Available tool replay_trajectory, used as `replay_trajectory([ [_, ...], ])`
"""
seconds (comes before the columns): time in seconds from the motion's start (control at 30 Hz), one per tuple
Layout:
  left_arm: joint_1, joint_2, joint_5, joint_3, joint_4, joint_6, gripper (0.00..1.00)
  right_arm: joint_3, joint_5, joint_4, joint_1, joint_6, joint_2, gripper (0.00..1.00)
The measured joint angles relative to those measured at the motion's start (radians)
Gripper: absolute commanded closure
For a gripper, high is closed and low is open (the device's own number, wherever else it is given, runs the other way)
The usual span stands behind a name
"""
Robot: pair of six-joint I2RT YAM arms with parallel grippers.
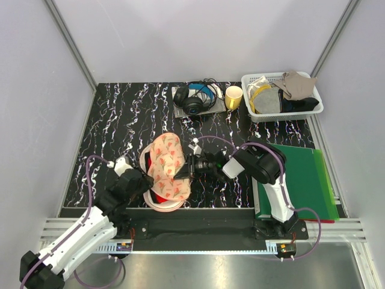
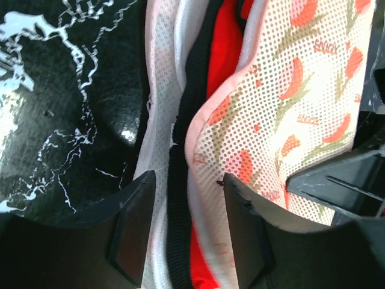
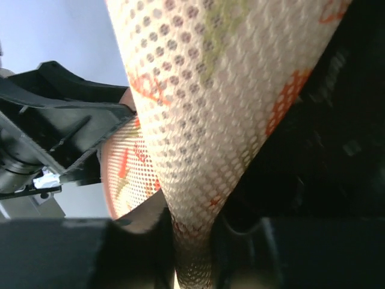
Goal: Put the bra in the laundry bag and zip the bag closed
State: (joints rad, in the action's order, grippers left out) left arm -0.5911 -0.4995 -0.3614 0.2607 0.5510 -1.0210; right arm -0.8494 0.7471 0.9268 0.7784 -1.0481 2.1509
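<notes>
at lower centre of the top view, the surface (image 1: 120,120) carries the floppy mesh laundry bag (image 1: 167,165), its flap clamped in the right pincer (image 3: 192,241), the soft, light bra (image 2: 224,60) inside, and the left pincer (image 2: 187,180) apart over the rim, the firmer zip edging probably the best hold.

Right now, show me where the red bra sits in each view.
Top view: the bra peeks red under the laundry bag flap, left of centre.
Left wrist: bra runs down the middle, inside the bag.
Right wrist: not in view.
Shared landmark: the printed laundry bag.
</notes>
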Motion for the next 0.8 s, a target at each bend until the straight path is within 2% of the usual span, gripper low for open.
replay_trajectory([
  [0.1, 0.0, 0.012, 0.017, 0.006, -0.003, 0.051, 0.44, 0.061, -0.052, 0.006, 0.0, -0.009, -0.032, 0.81],
  [0.23, -0.011, 0.021, 0.041, 0.033, -0.027, 0.117, 0.43, 0.184, -0.192, 0.002, 0.002, -0.032, -0.148, 0.8],
  [0.4, -0.119, 0.018, 0.055, 0.079, -0.104, 0.185, 0.42, 0.346, -0.413, -0.022, 0.003, -0.082, -0.332, 0.76],
  [0.47, -0.196, -0.008, 0.053, 0.088, -0.149, 0.195, 0.41, 0.405, -0.508, -0.043, 0.004, -0.118, -0.397, 0.67],
  [0.53, -0.307, -0.062, 0.045, 0.089, -0.2, 0.197, 0.41, 0.463, -0.622, -0.061, 0.005, -0.168, -0.446, 0.64],
  [0.63, -0.405, -0.106, 0.048, 0.083, -0.269, 0.196, 0.4, 0.499, -0.727, -0.098, 0.006, -0.239, -0.47, 0.54],
  [0.7, -0.443, -0.113, 0.056, 0.06, -0.342, 0.186, 0.37, 0.504, -0.775, -0.107, 0.01, -0.266, -0.488, 0.49],
  [0.8, -0.454, -0.124, 0.066, 0.011, -0.435, 0.169, 0.35, 0.514, -0.825, -0.11, 0.011, -0.299, -0.507, 0.47],
])
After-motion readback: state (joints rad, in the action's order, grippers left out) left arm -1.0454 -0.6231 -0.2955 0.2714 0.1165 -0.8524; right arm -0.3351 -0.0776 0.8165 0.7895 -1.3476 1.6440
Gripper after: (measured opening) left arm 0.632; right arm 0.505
